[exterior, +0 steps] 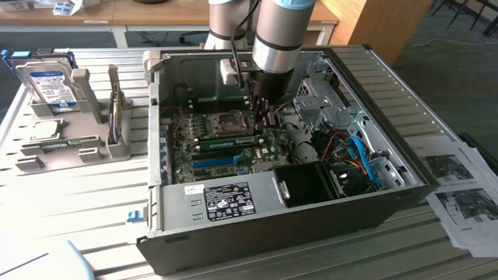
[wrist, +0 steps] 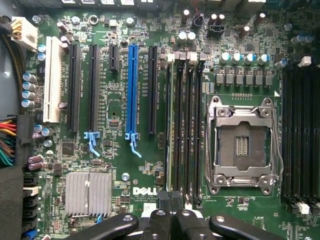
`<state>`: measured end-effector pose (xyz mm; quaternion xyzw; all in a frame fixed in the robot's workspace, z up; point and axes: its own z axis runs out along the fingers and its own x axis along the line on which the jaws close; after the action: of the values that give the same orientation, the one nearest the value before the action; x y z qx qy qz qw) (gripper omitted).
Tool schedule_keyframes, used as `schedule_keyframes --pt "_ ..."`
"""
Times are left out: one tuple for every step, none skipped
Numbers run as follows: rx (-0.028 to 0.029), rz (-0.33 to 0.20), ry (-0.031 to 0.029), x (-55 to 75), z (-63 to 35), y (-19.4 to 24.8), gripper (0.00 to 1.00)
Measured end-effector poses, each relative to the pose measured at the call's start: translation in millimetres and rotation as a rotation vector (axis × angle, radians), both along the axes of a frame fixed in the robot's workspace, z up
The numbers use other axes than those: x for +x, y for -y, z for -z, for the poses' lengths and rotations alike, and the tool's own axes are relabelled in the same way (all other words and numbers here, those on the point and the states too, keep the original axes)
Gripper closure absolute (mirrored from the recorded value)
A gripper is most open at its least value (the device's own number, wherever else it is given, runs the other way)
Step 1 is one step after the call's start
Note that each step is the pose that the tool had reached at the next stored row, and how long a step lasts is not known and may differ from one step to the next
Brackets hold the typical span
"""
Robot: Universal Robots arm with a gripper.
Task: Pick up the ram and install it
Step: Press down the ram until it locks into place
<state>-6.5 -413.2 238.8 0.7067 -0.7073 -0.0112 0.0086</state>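
The black pincer [wrist: 170, 202] has its two tips pressed together, right over one end of the ram [wrist: 169, 125], a thin, narrow green circuit-board strip standing on edge in one of the black memory slots [wrist: 181, 125] of the green motherboard [wrist: 120, 165]. Whether the tips nip the strip's edge or merely rest on it I cannot tell. Just beside those slots on one side lies the square silver processor socket [wrist: 243, 145]. On the other side runs a long blue plastic slot [wrist: 132, 90] among black ones, with a grey finned heatsink [wrist: 89, 194] near the pincer. In the exterior view the pincer [exterior: 262, 114] hangs from the silver arm [exterior: 276, 35] inside the open dark metal computer case [exterior: 374, 76], which lies on the pale slatted counter [exterior: 78, 198]. Well apart, toward the exterior view's left, a silver, blue-labelled hard drive [exterior: 48, 87] stands in a grey holder [exterior: 86, 151]; printed papers [exterior: 459, 186] lie at the exterior view's right
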Motion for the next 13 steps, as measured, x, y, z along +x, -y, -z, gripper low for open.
schedule_keyframes --pt "0.0 0.0 0.0 0.3 0.9 -0.1 0.91" --pt "0.0 0.0 0.0001 0.4 1.6 -0.1 0.91" --pt "-0.0002 0.0 0.0 0.4 1.7 -0.1 0.91" --pt "-0.0001 0.0 0.0 0.4 1.7 -0.1 0.91" --pt "-0.0001 0.0 0.0 0.5 1.7 -0.1 0.91" --pt "-0.0002 0.0 0.0 0.5 1.7 -0.1 0.91" --pt "-0.0001 0.0 0.0 0.5 1.9 -0.1 0.91" --pt "0.0001 0.0 0.0001 0.9 2.2 -0.1 0.91" --pt "0.0001 0.0 0.0001 1.5 2.3 -0.2 0.91" --pt "0.0 0.0 0.0001 2.0 2.5 -0.2 0.91" --pt "0.0 0.0 0.0 2.6 2.8 -0.2 0.91" --pt "0.0 0.0 0.0001 3.2 3.0 -0.3 0.91" --pt "0.0 0.0 0.0001 3.5 3.0 -0.3 0.91"
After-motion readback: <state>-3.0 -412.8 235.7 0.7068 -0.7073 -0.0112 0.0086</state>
